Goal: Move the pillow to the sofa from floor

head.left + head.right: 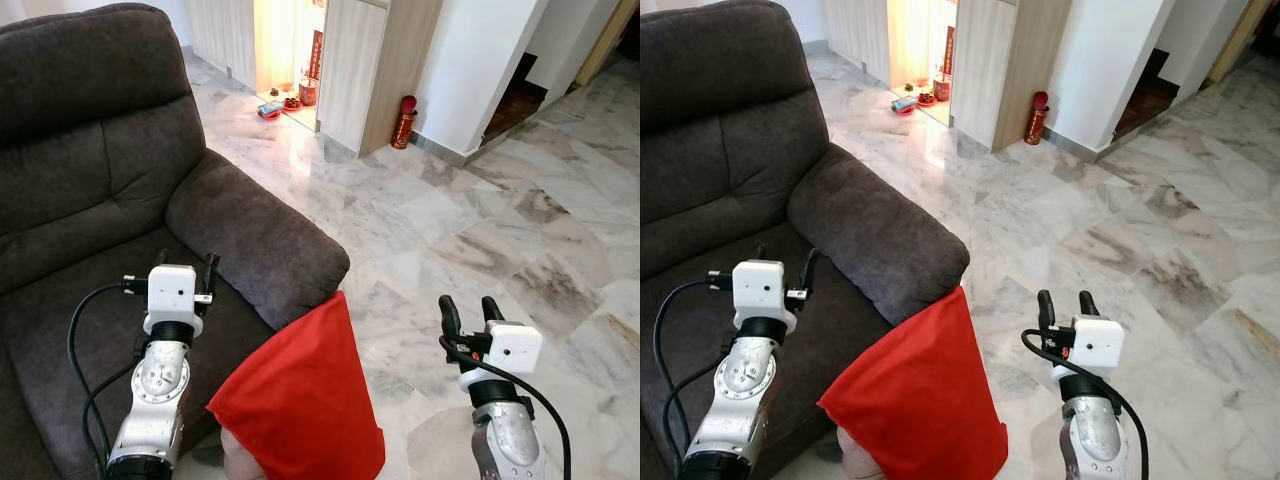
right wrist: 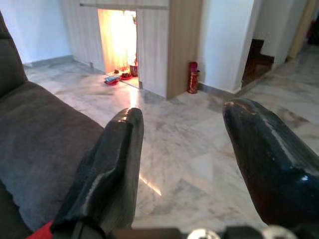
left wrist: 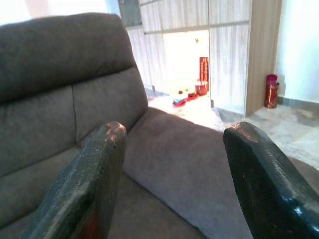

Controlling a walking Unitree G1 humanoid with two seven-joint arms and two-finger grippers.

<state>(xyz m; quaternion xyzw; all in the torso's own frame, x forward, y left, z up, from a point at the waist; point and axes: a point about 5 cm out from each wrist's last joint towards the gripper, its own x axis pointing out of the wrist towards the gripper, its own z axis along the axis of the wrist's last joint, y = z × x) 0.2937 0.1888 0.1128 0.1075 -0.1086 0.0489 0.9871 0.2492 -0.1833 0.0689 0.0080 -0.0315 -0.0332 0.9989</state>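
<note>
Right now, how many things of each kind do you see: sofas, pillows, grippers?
Sofa: 1
Red pillow: 1, leaning against the sofa front
Grippers: 2, left gripper and right gripper, both open
Total: 4

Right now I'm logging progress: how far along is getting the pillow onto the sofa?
Not done. The red pillow leans at the front corner of the dark grey sofa, low between both arms, not on the seat. The left gripper hovers open over the seat; the right gripper is open above the marble floor. Grasping and lifting remain.
</note>
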